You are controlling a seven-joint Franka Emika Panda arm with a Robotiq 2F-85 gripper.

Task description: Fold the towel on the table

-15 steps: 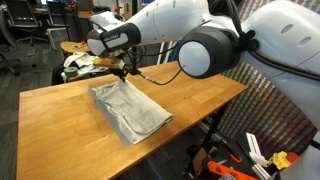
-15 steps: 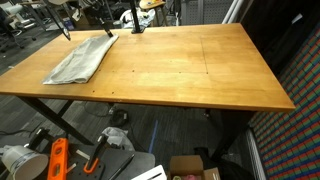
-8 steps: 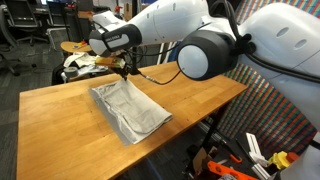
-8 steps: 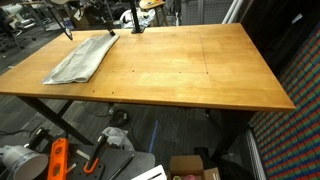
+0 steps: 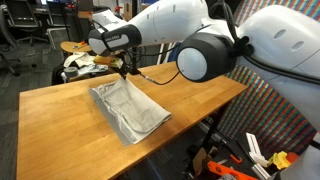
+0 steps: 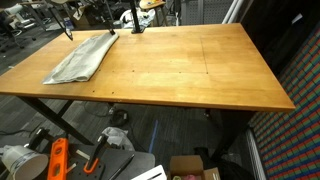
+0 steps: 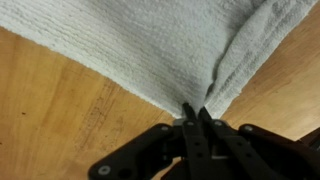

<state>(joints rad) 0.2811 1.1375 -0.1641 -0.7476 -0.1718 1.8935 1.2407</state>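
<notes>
Light-brown wood is taking up about a third of both exterior views. The counter (image 5: 60,110) (image 6: 190,70) is standing on dark legs, and its smooth top is carrying a single cloth. My arm (image 5: 200,50), white with a large dark round joint, is reaching in over the counter's far edge in an exterior view.

The towel (image 5: 130,108) (image 6: 82,58) is lying on the counter, toward one end of it and close to the far edge, well apart from the opposite end. It is showing white to light grey, with a greyer band along one long side. Most of it is resting flat and lightly rumpled. The end nearest the gripper is rising off the wood.

Behind the counter, a white and dark bundle of fabric (image 5: 80,66) is sitting by a round wooden stool (image 5: 72,46), apart from the towel.

In the wrist view, the gripper (image 7: 195,112) is pressing its two dark fingers together on the towel (image 7: 170,40). The ribbed cloth is gathering into a raised fold that is running straight into the fingertips. Counter (image 7: 50,110) wood is showing on both sides below the fold.
</notes>
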